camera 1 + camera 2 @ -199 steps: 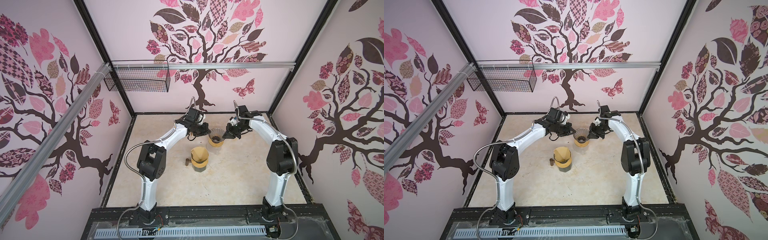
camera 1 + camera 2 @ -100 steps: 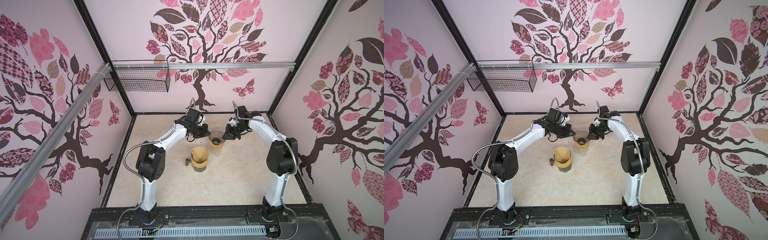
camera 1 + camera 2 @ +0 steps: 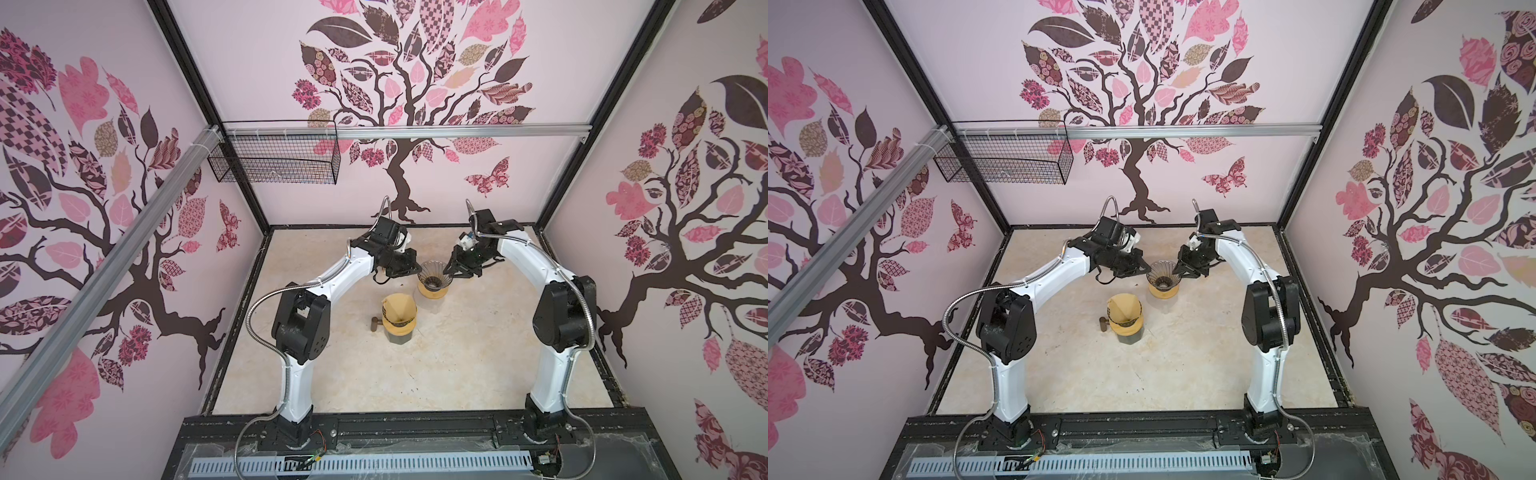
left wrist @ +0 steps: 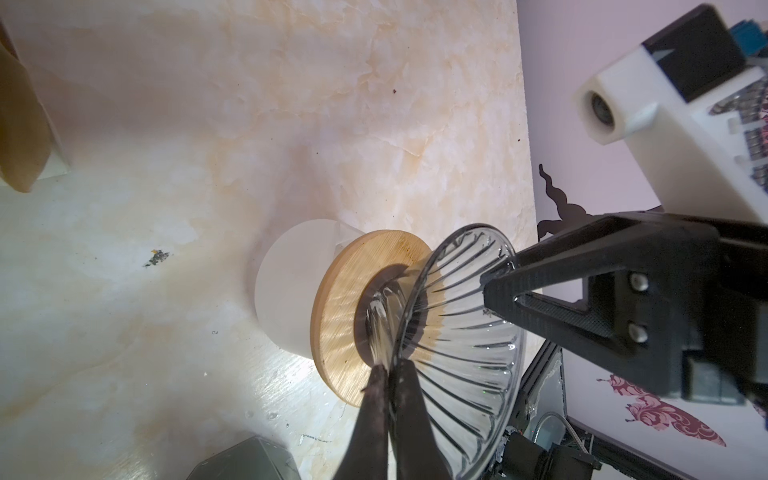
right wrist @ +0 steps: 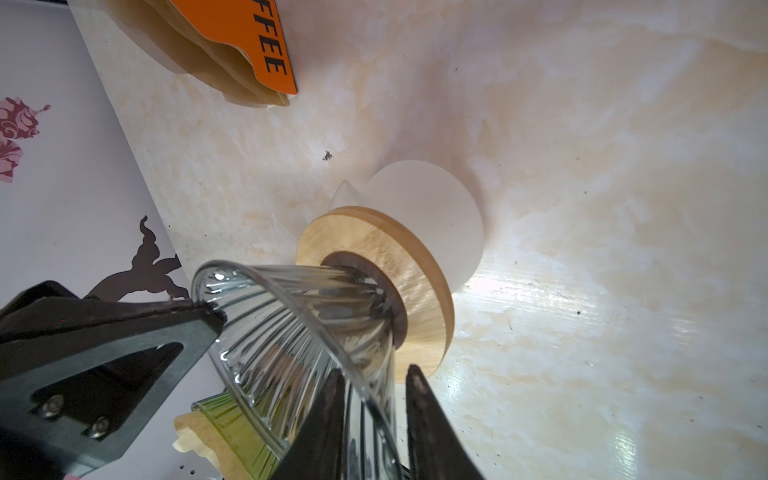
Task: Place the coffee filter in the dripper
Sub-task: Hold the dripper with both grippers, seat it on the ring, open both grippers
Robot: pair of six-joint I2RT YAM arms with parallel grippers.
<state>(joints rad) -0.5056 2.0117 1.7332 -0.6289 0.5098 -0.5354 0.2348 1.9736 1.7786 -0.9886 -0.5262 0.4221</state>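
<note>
Right now both end effectors meet at the dripper (image 3: 434, 276), on opposite sides of its rim. The left end effector (image 4: 390, 370) is pinched tight on the glass rim, so it has hold of the dripper. The right end effector (image 5: 372, 374) straddles the opposite rim with its jaws parted. The glass wall runs between them and the outer finger stands clear of it, so it grips nothing.

The coffee filter (image 3: 399, 309) is not in the dripper. It sits in a stack of filters in a dark holder (image 3: 401, 337) near the dripper, on the side toward the arms' bases and a little toward the left arm. The left end effector is slightly nearer to it but is busy steadying the dripper. The right one, being loose, looks the likelier to fetch it, and would have to reach back past the dripper.

The filters are tan paper folded flat into a fan. They seem to stand with the curved edge up and the narrow end down, so their long axis is roughly upright. An orange card (image 5: 237, 37) lies away from the stack. The dripper is clear ribbed glass, empty, mouth up, seated on a wooden collar (image 4: 340, 307) over a white cup (image 4: 286, 286) on the tabletop (image 3: 457, 365).
</note>
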